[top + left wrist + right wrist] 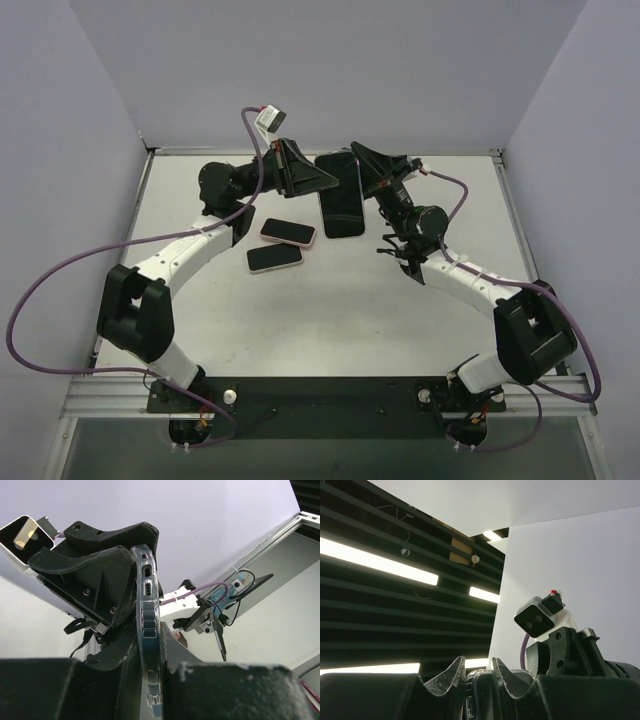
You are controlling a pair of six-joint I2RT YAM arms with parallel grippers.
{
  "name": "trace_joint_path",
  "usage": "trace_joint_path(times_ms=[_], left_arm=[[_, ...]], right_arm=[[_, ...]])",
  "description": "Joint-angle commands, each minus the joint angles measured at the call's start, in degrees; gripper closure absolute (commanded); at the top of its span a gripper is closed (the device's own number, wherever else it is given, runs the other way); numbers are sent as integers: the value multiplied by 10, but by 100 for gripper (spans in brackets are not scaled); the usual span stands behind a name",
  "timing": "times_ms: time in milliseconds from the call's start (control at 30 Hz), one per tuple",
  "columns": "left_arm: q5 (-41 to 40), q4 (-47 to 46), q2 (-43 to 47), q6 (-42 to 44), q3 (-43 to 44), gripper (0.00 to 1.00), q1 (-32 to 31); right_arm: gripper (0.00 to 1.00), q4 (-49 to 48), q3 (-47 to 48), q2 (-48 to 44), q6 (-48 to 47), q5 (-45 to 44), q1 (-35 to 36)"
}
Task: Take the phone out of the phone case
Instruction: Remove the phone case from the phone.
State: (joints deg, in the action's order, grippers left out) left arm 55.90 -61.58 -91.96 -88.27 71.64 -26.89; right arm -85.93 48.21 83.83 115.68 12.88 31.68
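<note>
The black phone (pixel 341 197) hangs above the far middle of the bench (pixel 350 320), pinched between the 2 arms; the left end effector (pixel 312 180) is clamped on the edge of the clear phone case (pixel 149 625), and the right end effector (pixel 366 172) is clamped on the phone from the opposite side. Whether the phone sits fully in the case I cannot tell; 2 pink-rimmed slabs (pixel 288 232) lie flat on the bench, just beside each other, near the left arm.

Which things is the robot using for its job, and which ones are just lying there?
For the job:
phone
phone case
left gripper
right gripper

Just lying about:
two pink-edged flat things on the table
</note>
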Motion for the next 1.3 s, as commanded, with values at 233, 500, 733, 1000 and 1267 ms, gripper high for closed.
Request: trace_joint_path(times_ms=[233, 500, 733, 1000, 1267], left_arm=[[-32, -337, 63, -9, 76, 100, -27], [-25, -337, 70, -10, 96, 100, -29], [-20, -337, 89, -9, 117, 100, -36], [-24, -337, 96, -8, 118, 100, -38], [-69, -333, 86, -34, 126, 100, -24]], right_arm=[[100, -96, -5, 40, 178, -19, 20], [100, -95, 10, 54, 177, -22, 22], [100, -96, 24, 73, 188, -28, 23], [100, -96, 35, 87, 188, -23, 26], [100, -96, -40, 84, 94, 83, -6]])
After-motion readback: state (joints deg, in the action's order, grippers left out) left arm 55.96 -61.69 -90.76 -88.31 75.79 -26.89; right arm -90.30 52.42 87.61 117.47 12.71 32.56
